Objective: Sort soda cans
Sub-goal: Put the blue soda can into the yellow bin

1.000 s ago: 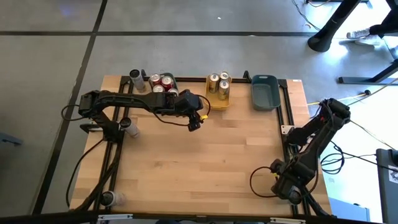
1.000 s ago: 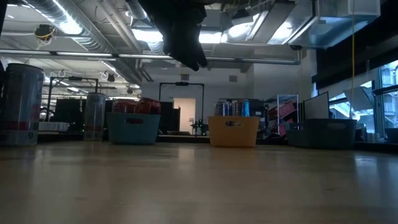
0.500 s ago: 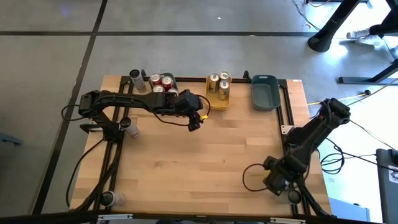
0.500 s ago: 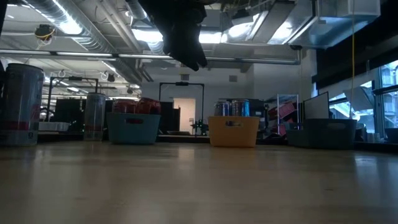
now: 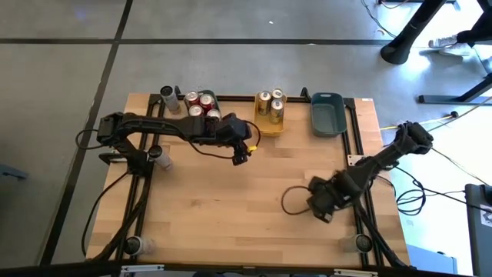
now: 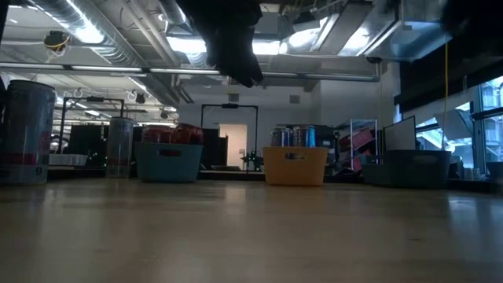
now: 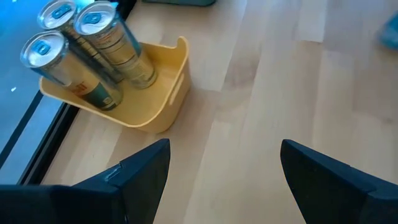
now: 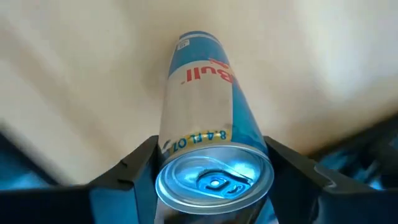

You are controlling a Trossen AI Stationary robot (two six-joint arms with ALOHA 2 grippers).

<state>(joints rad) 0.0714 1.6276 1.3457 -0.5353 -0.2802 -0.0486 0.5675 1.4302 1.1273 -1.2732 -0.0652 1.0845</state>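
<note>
From above, the wooden surface (image 5: 231, 200) carries three trays along its far edge: a teal plastic tray (image 5: 201, 105) with red soda cans (image 5: 201, 104), a yellow plastic tray (image 5: 270, 112) with three gold soda cans (image 5: 270, 102), and a grey-blue plastic tray (image 5: 327, 114). A silver soda can (image 5: 168, 99) stands just left of the teal tray, another grey soda can (image 5: 159, 157) stands at the left edge by the left arm's frame, and one more stands at the near left corner (image 5: 134, 245).

The left pincer (image 5: 240, 154) hangs near the middle of the far half, just near of the teal and yellow trays. The left wrist view shows what the high view cannot: its jaws stand wide apart with only bare wood between them, and the gold cans stand upright in the yellow tray, tops up.

The right pincer (image 5: 321, 203) is over the near right part of the surface. From above its load is hidden under the arm. The right wrist view reveals a pale blue and silver soda can (image 8: 205, 155) held between the two dark fingers (image 8: 134, 177), its silver top toward the camera and its long axis running away from the wrist, base toward the wood beyond.

The low view shows the trays in a row at the far edge, red cans (image 6: 174, 134) above the teal rim, and a tall silver can (image 6: 28, 131) at far left.
</note>
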